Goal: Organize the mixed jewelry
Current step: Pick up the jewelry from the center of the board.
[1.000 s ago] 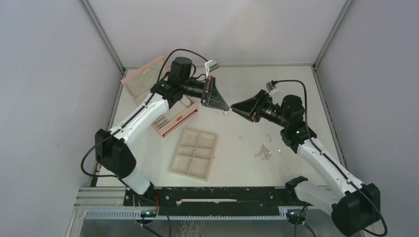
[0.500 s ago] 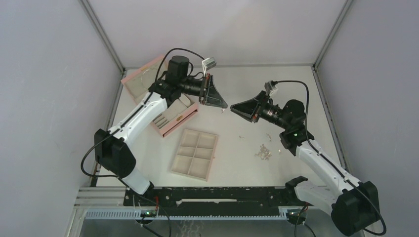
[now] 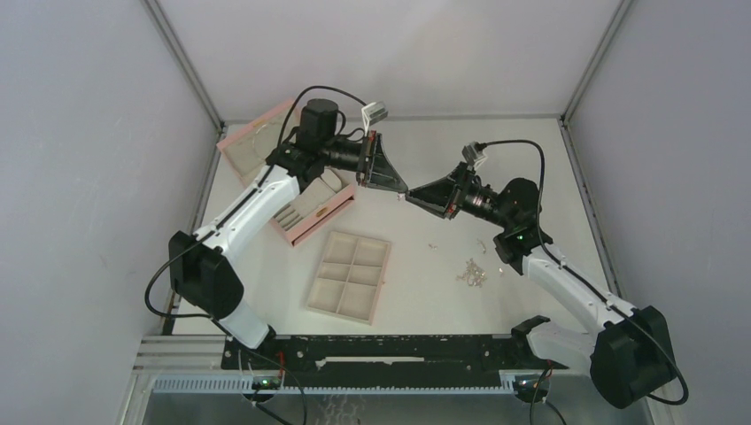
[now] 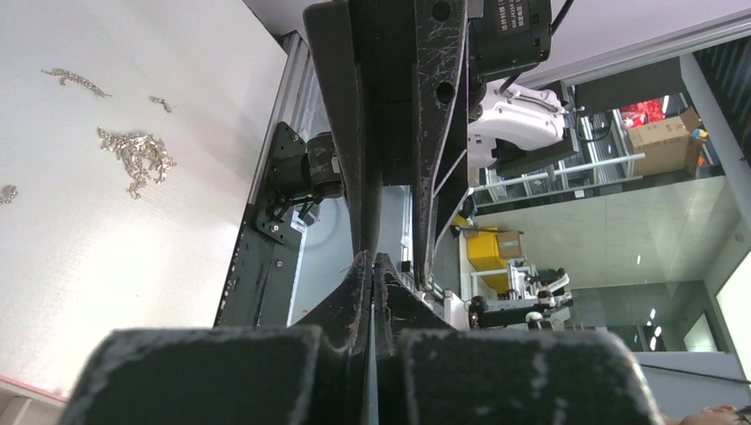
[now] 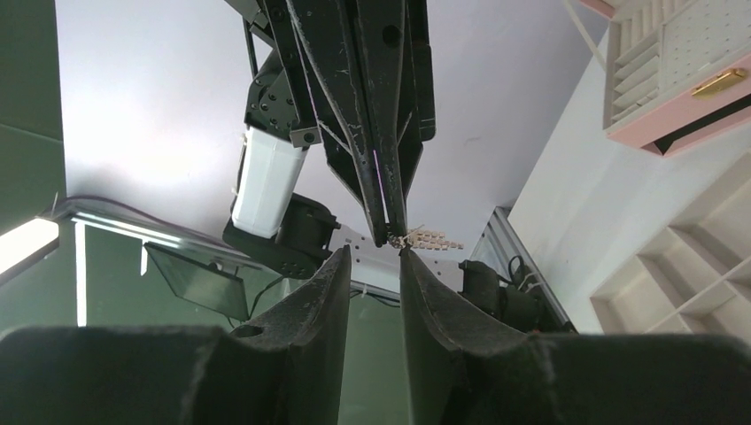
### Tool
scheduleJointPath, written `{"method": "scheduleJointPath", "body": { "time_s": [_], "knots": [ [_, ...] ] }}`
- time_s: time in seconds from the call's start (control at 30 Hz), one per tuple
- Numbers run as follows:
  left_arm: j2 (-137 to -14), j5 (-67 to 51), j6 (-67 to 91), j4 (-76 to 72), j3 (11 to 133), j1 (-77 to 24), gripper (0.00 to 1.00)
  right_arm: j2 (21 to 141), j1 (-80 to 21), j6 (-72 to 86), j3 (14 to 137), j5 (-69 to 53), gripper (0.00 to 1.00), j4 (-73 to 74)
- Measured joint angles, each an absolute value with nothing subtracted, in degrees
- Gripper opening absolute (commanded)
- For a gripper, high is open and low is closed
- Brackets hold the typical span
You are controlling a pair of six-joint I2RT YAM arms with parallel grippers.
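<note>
Two claws meet tip to tip above the table (image 3: 443,150): left claw (image 5: 390,228) clamped on a small silver chain piece (image 5: 434,239), right claw (image 5: 373,257) jaws apart just beside it, gripping nothing

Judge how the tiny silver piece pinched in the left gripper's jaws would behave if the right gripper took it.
The silver piece hangs down from the left gripper, so probably fairly limp. It looks tiny and linked, likely very light and easy to drop. The right gripper would have little to pinch.
</note>
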State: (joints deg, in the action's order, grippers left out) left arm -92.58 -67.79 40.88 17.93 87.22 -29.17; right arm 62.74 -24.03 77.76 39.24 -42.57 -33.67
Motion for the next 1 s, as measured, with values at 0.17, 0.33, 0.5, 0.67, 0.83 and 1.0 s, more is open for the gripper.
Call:
{"method": "scheduleJointPath", "body": {
  "time_s": [0.17, 0.33, 0.5, 0.67, 0.83, 1.0],
  "knots": [
    [-92.6, -67.9, 41.1, 17.6, 87.2, -29.1, 0.00, 62.6, -23.9, 77.7, 39.2, -42.5, 0.34, -33.9],
    [-92.6, -67.9, 41.2, 17.6, 87.2, -29.1, 0.00, 61.8, -23.2, 77.2, 39.2, -42.3, 0.34, -32.6],
    [-92.6, -67.9, 41.2, 17.6, 87.2, -29.1, 0.00, 61.3, -22.9, 76.8, 39.2, -42.1, 0.34, -32.3],
    [-92.6, -67.9, 41.2, 17.5, 87.2, -29.1, 0.00, 61.3, -22.9, 76.8, 39.2, -42.1, 0.34, -32.3],
    [-92.6, -68.0, 41.2, 17.2, 87.1, -29.1, 0.00, 61.3, -22.9, 76.8, 39.2, -42.0, 0.34, -32.4],
    [-92.6, -68.0, 41.2, 17.2, 87.1, -29.1, 0.00, 61.8, -22.8, 76.8, 39.2, -41.9, 0.35, -32.4]
  ]
}}
